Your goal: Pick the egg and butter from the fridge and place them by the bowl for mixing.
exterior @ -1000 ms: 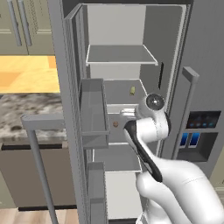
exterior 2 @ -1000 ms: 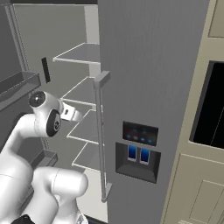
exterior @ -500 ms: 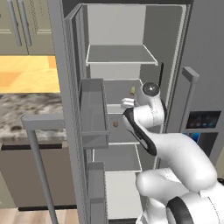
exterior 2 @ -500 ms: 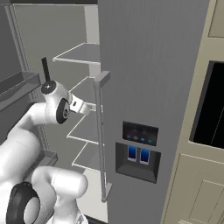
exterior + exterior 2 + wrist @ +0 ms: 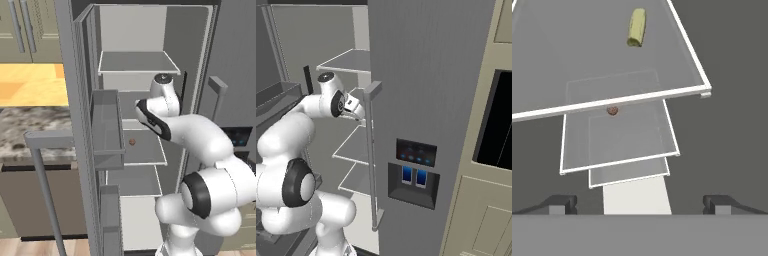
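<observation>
Fridge (image 5: pixel 150 60) open, arm reaching inside. Egg (image 5: pixel 612 110) on lower shelf (image 5: pixel 622 137), left of centre. Butter (image 5: pixel 637 27) on shelf above (image 5: pixel 587 65), further out and slightly right. Claw (image 5: pixel 639 204) spread wide, holding nothing, well short of both.

No readable text, label, brand or number anywhere. On the fridge (image 5: pixel 426 75), a dark dispenser panel (image 5: pixel 415 172) with small glowing icons and two blue-lit squares, too blurred to read as letters or digits. Nothing printed on the butter (image 5: pixel 637 27), the egg (image 5: pixel 612 110) or the shelves (image 5: pixel 607 65).
</observation>
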Controlling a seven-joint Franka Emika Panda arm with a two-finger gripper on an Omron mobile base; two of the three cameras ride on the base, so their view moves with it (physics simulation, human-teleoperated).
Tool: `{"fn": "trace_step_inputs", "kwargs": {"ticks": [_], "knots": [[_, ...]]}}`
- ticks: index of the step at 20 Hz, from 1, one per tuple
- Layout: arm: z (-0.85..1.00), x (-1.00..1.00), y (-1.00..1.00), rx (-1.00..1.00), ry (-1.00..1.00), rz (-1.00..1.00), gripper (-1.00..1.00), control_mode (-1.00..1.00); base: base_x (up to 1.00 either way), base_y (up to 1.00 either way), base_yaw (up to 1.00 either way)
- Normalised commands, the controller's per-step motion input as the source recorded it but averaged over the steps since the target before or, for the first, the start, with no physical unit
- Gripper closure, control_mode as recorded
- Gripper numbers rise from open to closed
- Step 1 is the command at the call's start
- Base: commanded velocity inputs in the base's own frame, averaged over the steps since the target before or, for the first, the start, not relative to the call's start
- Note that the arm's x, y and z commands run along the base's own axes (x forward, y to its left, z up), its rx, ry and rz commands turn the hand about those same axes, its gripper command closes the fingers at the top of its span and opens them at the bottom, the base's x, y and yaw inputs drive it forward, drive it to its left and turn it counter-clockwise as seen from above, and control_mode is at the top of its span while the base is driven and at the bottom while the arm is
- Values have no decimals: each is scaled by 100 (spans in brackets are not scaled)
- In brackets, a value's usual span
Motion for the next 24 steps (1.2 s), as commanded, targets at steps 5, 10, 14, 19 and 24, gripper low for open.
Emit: {"fn": "trace_step_inputs", "kwargs": {"ticks": [5, 10, 14, 19, 24], "knots": [[1, 52, -5, 0, 2, 0, -100, -100, 0, 0, 0], [-10, 30, -12, -4, 0, 0, -100, -100, 0, 0, 0], [-8, 18, -11, -8, -1, 0, -100, -100, 0, 0, 0], [-13, 12, -2, -5, -8, 0, -100, -100, 0, 0, 0], [-9, 17, -1, 1, -11, 0, -100, -100, 0, 0, 0]]}}
